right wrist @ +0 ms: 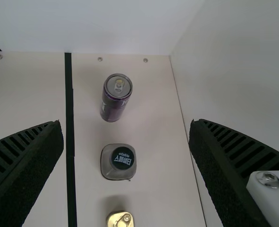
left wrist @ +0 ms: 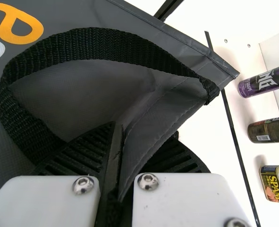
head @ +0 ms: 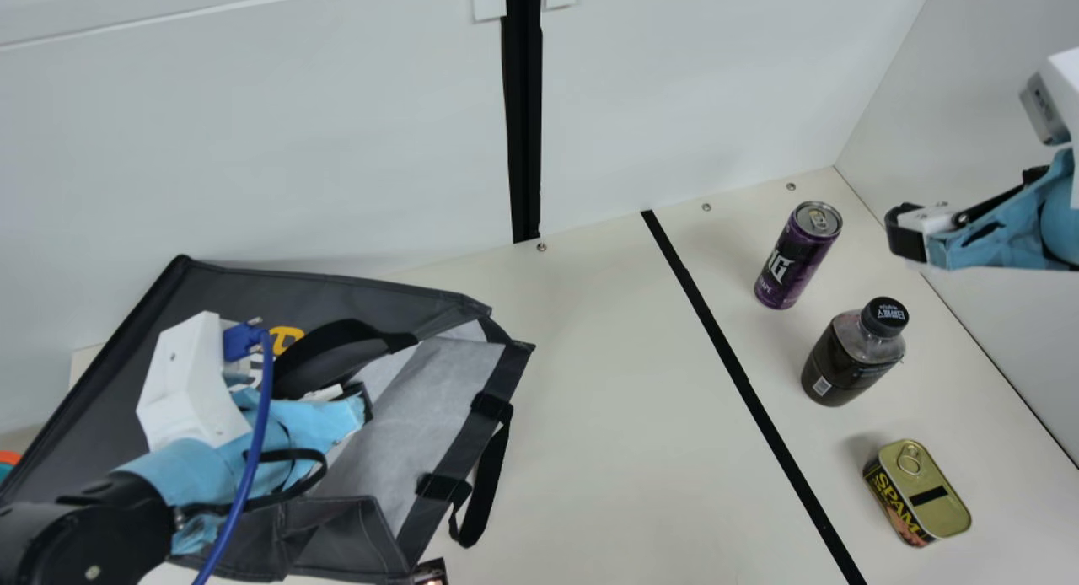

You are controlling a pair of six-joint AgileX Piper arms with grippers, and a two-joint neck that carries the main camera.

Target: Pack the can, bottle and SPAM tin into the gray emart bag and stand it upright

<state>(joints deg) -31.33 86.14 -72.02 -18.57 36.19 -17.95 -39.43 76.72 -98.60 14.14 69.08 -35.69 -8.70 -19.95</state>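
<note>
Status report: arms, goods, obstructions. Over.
Left end effector clamped on gray fabric bag; right end effector open. Purple metal can, dark plastic bottle, gold-lidded SPAM tin outside bag. Black webbing handle beside left end effector.

Robot lab, seemingly: white wall panels (head: 253, 147), cabled arm (head: 93, 526).

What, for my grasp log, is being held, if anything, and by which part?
The left end effector grips the gray bag by its mouth's edge, near a handle; the right end effector holds nothing.
</note>
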